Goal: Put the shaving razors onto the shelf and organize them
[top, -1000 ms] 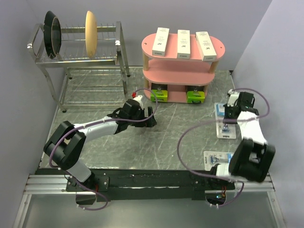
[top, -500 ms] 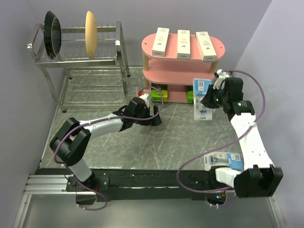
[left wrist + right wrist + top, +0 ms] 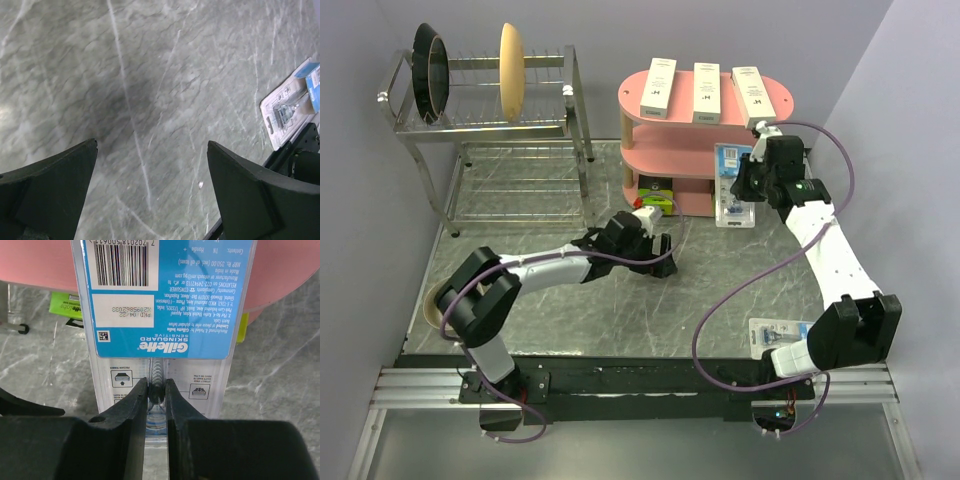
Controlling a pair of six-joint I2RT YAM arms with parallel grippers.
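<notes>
The pink shelf (image 3: 775,100) carries three slim white razor boxes (image 3: 707,92) side by side on its top board. A black-and-lime-green box (image 3: 657,196) sits in the bottom tier at the left. My right gripper (image 3: 750,180) is shut on a clear blister pack with a blue card (image 3: 732,185), held upright in front of the shelf's right half. In the right wrist view the jaws (image 3: 157,390) pinch the razor handle of that pack (image 3: 162,315), with pink board (image 3: 35,265) and green boxes (image 3: 67,305) behind it. A second blister pack (image 3: 775,333) (image 3: 290,110) lies near the front edge. My left gripper (image 3: 663,262) (image 3: 151,145) hangs open over bare table.
A metal dish rack (image 3: 480,125) with black pans and a tan bowl (image 3: 511,68) stands at the back left. Purple walls close in behind and on the right. The black rail (image 3: 620,372) with the arm bases runs along the near edge.
The right arm has lifted the blister pack off the table at the right and carried it up to the shelf front. The left gripper has slid rightward and nearer, still open.
</notes>
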